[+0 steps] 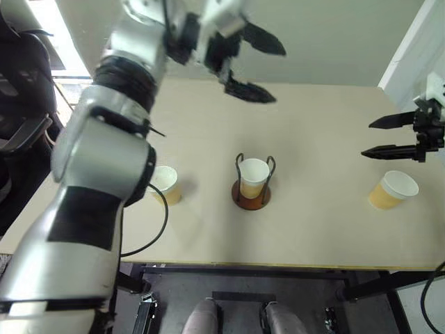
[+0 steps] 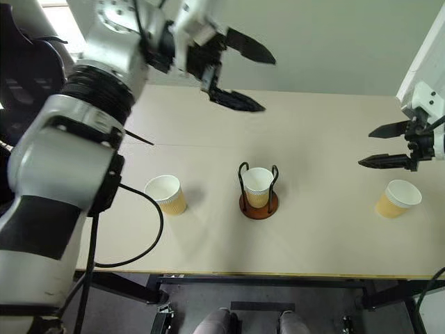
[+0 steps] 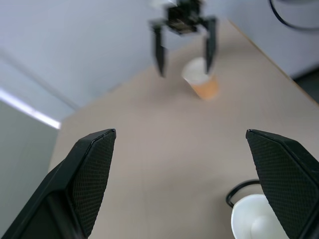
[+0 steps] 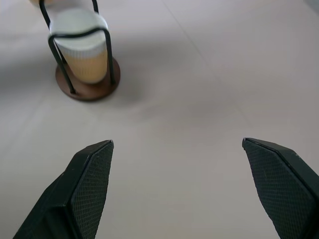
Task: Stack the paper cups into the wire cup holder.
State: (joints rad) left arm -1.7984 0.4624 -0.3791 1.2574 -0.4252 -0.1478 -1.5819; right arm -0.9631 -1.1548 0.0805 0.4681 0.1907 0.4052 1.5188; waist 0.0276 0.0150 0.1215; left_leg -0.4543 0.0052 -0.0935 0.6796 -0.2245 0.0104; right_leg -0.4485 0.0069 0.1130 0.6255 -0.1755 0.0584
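One paper cup (image 1: 254, 174) stands upright inside the wire cup holder (image 1: 251, 202) at the middle of the table. A second paper cup (image 1: 165, 184) stands on the table to the holder's left, partly behind my left arm. A third paper cup (image 1: 394, 190) sits at the right, upright. My left gripper (image 1: 278, 73) hangs open and empty high above the table, behind the holder. My right gripper (image 1: 366, 139) is open and empty, just above and behind the right cup. The right wrist view has the holder (image 4: 87, 85) with its cup (image 4: 82, 50) ahead of the open fingers (image 4: 89, 184).
The light wooden table (image 1: 320, 229) ends in a front edge close to me and a back edge by a pale wall. A black cable (image 1: 158, 223) loops over the table's front left. A dark chair (image 1: 21, 76) stands off the table's left side.
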